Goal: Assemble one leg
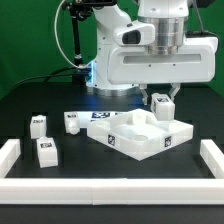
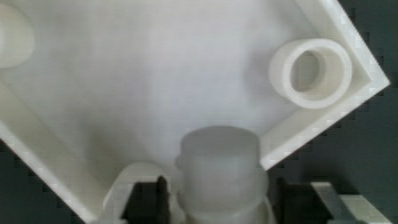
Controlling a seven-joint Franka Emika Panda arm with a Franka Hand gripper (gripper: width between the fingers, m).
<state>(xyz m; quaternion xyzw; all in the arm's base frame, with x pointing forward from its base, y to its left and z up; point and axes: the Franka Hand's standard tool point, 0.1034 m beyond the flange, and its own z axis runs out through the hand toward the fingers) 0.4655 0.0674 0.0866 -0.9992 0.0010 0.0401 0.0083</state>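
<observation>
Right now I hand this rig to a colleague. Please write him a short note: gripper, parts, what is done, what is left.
Gripper: shut on one leg, upright above the white panel; whether its tip touches the panel cannot be told.
Three loose legs lie on the table, at the exterior view's left.
Done: leg grasped and brought over the panel.
Left: seat it in the round socket at the panel's corner.

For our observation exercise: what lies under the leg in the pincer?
The floor of the white panel, a round socket nearby. The leg hides the spot directly beneath.
</observation>
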